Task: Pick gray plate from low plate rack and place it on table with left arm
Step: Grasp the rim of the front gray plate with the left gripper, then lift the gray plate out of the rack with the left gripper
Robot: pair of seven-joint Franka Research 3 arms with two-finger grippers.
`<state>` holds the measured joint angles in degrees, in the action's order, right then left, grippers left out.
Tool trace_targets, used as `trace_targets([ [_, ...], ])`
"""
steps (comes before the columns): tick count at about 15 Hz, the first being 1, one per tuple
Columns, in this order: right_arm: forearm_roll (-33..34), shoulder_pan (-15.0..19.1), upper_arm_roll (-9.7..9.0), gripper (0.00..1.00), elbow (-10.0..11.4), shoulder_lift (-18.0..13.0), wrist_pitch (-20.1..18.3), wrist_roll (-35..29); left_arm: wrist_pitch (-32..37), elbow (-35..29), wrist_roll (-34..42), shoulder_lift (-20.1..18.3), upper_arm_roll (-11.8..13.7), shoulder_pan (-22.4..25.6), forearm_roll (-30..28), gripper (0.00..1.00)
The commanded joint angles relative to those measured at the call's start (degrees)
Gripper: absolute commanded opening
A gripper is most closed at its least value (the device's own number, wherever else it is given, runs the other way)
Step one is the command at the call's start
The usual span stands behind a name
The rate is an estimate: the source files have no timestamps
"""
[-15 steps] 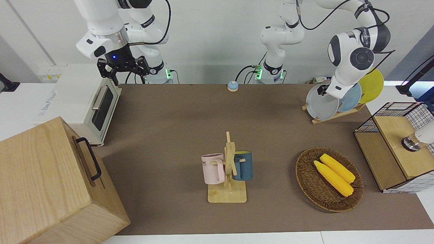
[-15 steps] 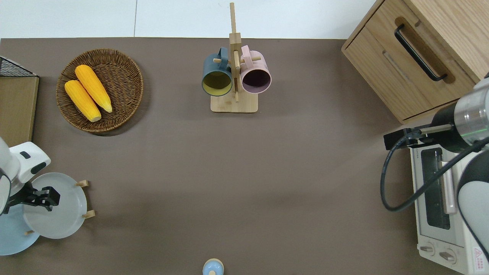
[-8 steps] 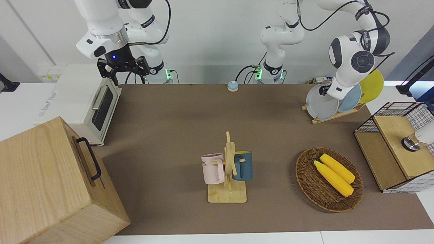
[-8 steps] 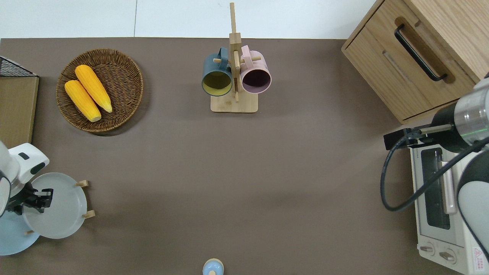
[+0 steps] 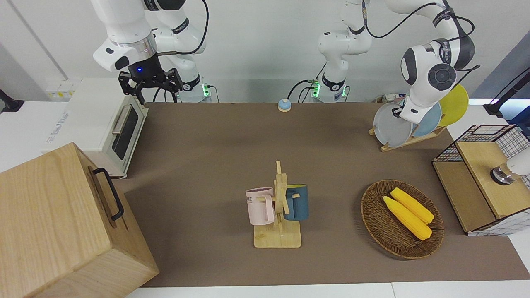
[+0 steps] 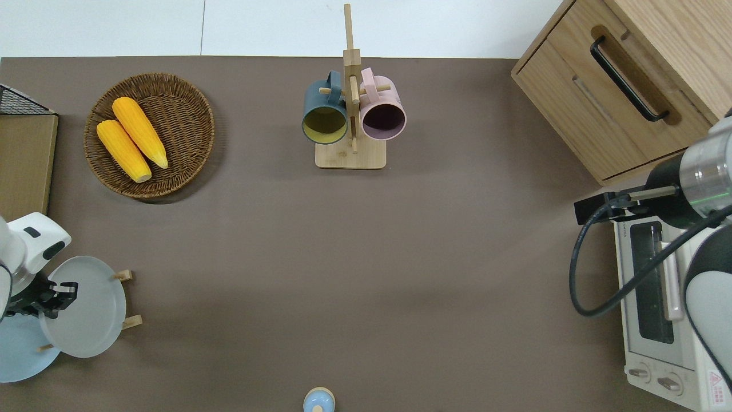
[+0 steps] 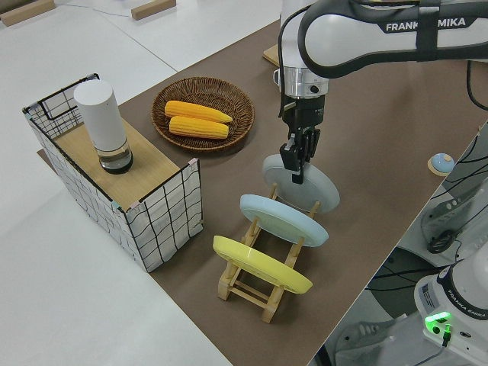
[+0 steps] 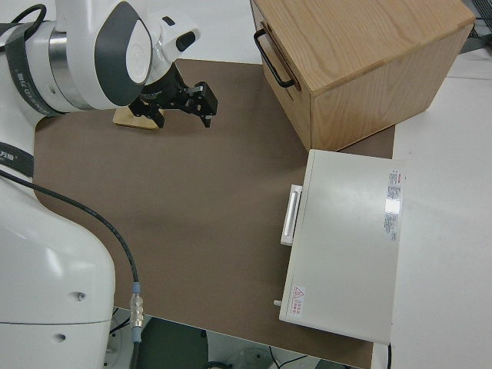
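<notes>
Left end effector [image 7: 296,158] shifted onto gray plate [image 7: 314,189] top rim.

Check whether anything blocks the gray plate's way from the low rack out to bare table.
Nothing visible does. The left end effector is at the top rim of the gray plate, the rack's slot farthest from the robots. The table farther out is bare as far as the wicker basket.

Light-blue plate [image 6: 17,352] partly behind gray plate [image 6: 86,309]
</notes>
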<state>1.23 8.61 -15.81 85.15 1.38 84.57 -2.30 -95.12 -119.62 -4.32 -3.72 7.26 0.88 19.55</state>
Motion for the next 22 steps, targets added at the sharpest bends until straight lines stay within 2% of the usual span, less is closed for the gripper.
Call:
trace_targets([
  [1, 0.1, 1.1, -0.98, 0.983, -0.5, -0.2, -0.8, -0.7, -0.9, -0.4, -0.5, -0.7, 0.8, -0.4, 0.4, 0.01],
  [7, 0.1, 1.1, -0.98, 0.983, -0.5, -0.1, -0.8, -0.7, 5.6, 6.1, -0.2, -1.0, 0.7, -1.1, 0.6, 0.0],
  [10, 0.1, 1.1, -0.98, 0.983, -0.5, -0.2, -0.8, -0.7, 6.3, 7.1, -0.1, -1.1, 0.6, -1.8, -0.9, 0.0],
  [12, 0.1, 1.1, -0.98, 0.983, -0.5, -0.2, -0.7, -0.7, 6.1, 8.7, 0.0, -1.2, 0.7, -1.6, -7.0, 0.0],
  [14, 0.1, 1.1, -0.98, 0.983, -0.5, -0.2, -0.8, -0.7, 5.0, 10.0, -0.9, -1.0, 0.7, -1.2, -16.6, 0.0],
  [17, 0.1, 1.1, -0.98, 0.983, -0.5, -0.2, -0.8, -0.7, 3.9, 9.0, -5.0, -0.8, -0.1, -1.4, -18.7, 0.0],
  [22, 0.1, 1.1, -0.98, 0.983, -0.5, -0.2, -0.7, -0.7, -4.6, 2.0, -5.4, -2.1, -1.5, -0.8, -22.9, 0.0],
])
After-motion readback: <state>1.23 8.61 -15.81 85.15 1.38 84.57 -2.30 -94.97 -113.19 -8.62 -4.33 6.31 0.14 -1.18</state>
